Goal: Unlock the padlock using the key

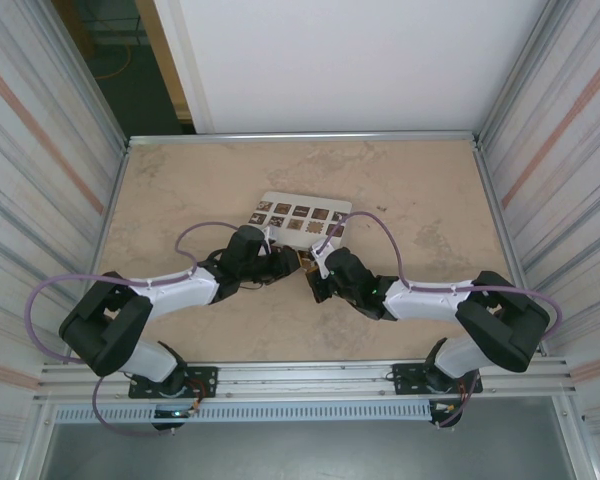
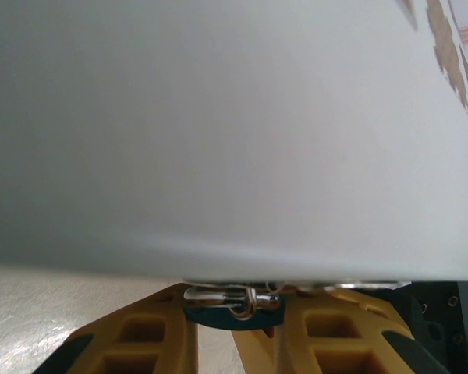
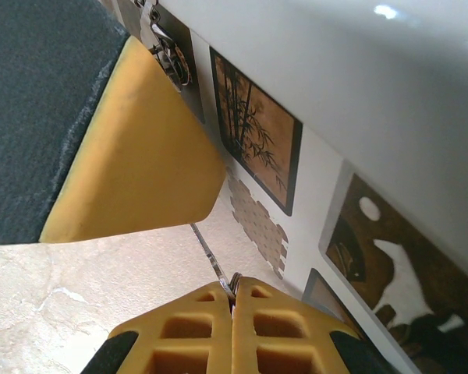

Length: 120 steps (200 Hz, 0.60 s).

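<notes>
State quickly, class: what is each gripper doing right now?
Left gripper: shut on the padlock.
Right gripper: shut on the key.

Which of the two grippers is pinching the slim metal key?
The right gripper, shut on the key; the left gripper holds the blue padlock instead.

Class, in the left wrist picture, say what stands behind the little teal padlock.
Just behind the padlock, which sits between the left gripper's jaws, rises the white box's plain side. That side blocks most of what lies beyond it, but the padlock's body is in view.
</notes>
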Each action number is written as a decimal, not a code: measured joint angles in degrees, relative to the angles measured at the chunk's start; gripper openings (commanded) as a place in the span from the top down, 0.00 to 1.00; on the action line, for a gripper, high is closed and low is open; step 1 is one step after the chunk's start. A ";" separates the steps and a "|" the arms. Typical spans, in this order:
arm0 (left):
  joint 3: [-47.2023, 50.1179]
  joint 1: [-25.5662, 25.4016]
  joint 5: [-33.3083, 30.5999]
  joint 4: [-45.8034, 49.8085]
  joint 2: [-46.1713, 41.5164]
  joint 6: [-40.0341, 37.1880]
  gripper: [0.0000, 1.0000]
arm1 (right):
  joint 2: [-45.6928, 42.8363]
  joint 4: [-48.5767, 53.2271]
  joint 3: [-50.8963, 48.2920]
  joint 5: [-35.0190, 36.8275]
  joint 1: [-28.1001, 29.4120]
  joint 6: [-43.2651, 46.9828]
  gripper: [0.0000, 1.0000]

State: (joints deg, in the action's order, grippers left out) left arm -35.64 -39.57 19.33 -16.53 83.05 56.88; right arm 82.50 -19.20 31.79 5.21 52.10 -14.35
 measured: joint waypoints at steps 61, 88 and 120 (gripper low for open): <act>0.00 -0.04 0.00 0.00 0.00 0.00 1.00 | -0.02 0.11 0.04 0.17 -0.04 -0.13 1.00; 0.00 -0.15 0.11 -0.02 0.00 0.00 1.00 | 0.00 0.09 0.11 0.09 -0.42 -0.61 1.00; 0.00 -0.26 -0.15 -0.39 0.00 0.00 1.00 | 0.00 -0.33 0.24 -0.92 -1.07 -1.90 1.00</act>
State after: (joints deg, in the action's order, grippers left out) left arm -35.64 -39.83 19.18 -16.93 83.05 56.88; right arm 82.50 -19.53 32.03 4.29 51.03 -16.25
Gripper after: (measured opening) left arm 0.243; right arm 0.054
